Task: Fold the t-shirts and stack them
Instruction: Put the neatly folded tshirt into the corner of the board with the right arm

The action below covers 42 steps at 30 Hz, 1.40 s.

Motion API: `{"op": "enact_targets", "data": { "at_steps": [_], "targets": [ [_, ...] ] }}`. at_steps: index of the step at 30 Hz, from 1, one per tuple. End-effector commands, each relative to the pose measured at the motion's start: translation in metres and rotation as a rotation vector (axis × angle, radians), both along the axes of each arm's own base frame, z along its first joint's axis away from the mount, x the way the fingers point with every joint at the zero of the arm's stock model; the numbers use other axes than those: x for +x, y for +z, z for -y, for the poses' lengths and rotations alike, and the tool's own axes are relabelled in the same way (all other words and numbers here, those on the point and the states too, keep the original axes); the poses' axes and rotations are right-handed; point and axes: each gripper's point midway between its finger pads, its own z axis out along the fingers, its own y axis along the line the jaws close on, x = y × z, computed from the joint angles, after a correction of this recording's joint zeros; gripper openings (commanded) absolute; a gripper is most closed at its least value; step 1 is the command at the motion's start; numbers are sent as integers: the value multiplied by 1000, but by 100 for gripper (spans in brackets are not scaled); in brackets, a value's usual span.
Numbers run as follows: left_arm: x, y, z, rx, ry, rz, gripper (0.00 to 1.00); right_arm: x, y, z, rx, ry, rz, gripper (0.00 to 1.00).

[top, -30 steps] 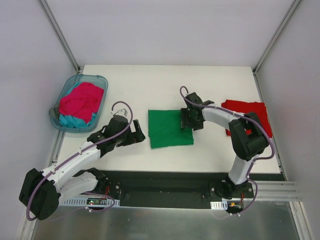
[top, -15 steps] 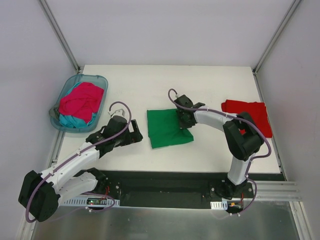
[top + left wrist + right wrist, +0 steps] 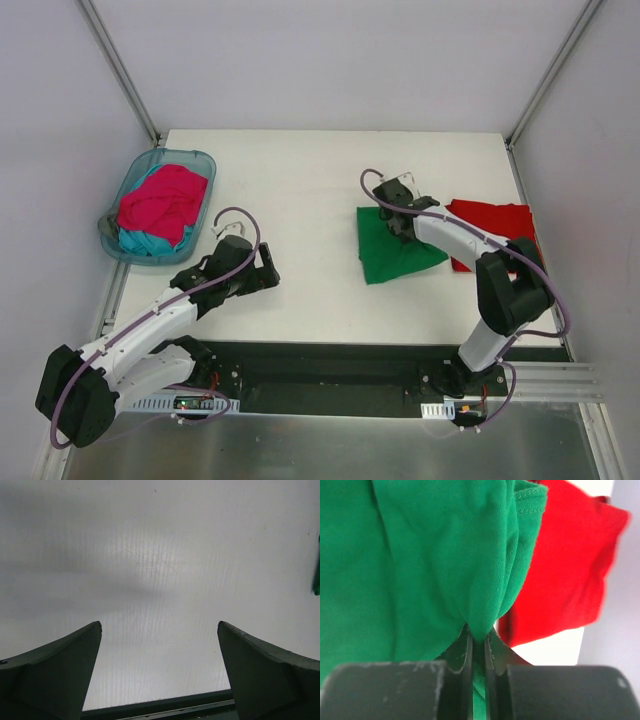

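- Pinching a bunched fold of the green t-shirt [image 3: 420, 555], the right gripper [image 3: 478, 639] has its fingers drawn narrow on the cloth.
- Held up over the table [image 3: 300, 170] right of centre, that shirt hangs just beside the folded red t-shirt [image 3: 500, 225].
- Hovering low over the table, the left gripper [image 3: 159, 626] has its fingers spread wide.
- Heaped in the blue bin [image 3: 185, 153] at far left are the pink t-shirt [image 3: 160, 200] and the teal t-shirt [image 3: 135, 240].

We saw a green t-shirt [image 3: 385, 255] held up over the white counter by the right pincer [image 3: 402, 222], a red t-shirt [image 3: 500, 222] just right of it, and a blue basket [image 3: 190, 155] beyond the left pincer [image 3: 268, 277].
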Motion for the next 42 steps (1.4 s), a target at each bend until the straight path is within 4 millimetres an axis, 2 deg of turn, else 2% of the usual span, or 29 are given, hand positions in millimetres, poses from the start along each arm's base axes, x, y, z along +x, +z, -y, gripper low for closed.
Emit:
{"op": "enact_targets", "data": {
  "at_steps": [1,8,14,21,35,37,42],
  "targets": [
    [2,0,-11,36,32,21,99,6,51,50,-238,-57,91,0],
    [2,5,-17,41,52,46,99,14,91,84,-416,-85,129,0],
    [2,6,-20,42,64,55,99,16,118,100,-472,-96,142,0],
    [2,4,-21,49,66,47,99,9,142,112,-423,-153,179,0],
    [2,4,-21,46,67,47,99,4,173,121,-348,-190,203,0],
    [2,4,-21,45,67,46,99,3,172,123,-324,-188,198,0],
    [2,5,-21,46,68,50,99,7,154,133,-304,-215,175,0]
  ]
}}
